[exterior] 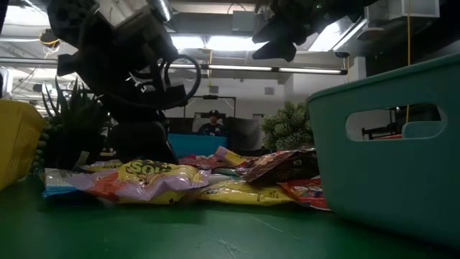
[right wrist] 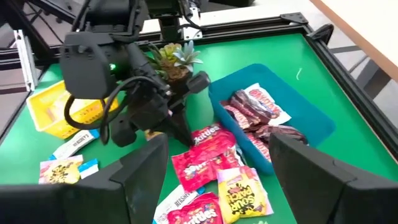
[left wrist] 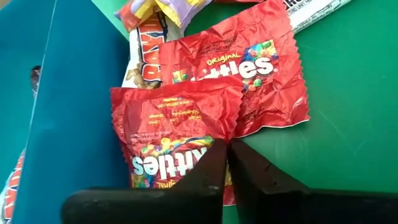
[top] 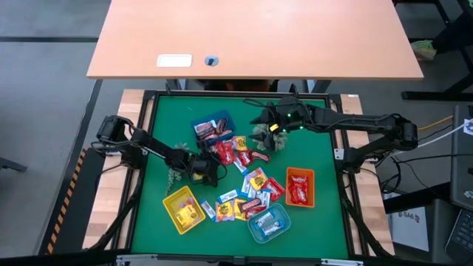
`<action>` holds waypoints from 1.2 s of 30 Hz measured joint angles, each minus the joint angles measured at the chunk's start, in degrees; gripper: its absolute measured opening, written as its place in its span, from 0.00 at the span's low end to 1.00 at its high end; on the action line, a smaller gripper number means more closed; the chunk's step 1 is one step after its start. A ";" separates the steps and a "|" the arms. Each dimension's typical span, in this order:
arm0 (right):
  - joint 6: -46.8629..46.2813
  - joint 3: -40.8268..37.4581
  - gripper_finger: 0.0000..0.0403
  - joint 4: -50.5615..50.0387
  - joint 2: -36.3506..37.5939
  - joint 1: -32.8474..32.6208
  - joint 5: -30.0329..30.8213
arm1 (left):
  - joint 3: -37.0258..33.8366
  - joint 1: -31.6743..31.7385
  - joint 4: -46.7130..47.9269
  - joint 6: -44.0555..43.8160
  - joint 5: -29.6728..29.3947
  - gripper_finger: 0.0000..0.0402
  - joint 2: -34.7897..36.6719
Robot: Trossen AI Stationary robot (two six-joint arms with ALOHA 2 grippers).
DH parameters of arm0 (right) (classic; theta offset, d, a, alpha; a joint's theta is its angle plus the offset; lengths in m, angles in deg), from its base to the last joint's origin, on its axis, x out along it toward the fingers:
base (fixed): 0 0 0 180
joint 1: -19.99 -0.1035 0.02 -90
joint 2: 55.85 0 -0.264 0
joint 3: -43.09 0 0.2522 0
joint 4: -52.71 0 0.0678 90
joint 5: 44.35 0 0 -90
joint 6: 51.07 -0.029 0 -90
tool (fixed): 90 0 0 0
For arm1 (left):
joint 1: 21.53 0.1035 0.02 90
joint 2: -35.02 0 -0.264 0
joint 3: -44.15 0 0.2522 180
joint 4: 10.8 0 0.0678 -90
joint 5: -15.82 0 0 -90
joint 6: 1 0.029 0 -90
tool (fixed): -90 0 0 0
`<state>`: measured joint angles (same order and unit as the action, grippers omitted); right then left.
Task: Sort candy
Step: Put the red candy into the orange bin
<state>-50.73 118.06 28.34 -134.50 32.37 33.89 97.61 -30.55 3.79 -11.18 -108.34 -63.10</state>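
Green surface (top: 310,222) with a black frame edge; open green mat along the near strip and far-right side. Four rigid plastic trays: blue (top: 199,120) far, yellow (top: 173,214), teal (top: 255,230) and orange (top: 289,174) near. Candy (top: 247,193), flat crinkly foil packs, piled mid-surface between the trays, with some in each tray. Left gripper (left wrist: 227,163) low beside the blue tray, fingers pinched together on the edge of a red Skittles pack (left wrist: 171,134). Right gripper (right wrist: 214,165) hovers above the far side, fingers partly apart, holding nothing.
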 joint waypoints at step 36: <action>6.21 0.05 0.70 -8.00 -6.87 -12.51 9.59 | 0.89 0.38 -12.43 -9.41 6.51 0.00 -0.02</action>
<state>-44.52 118.11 20.33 -141.37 19.86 43.48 98.50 -30.17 -8.64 -20.60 -101.84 -63.12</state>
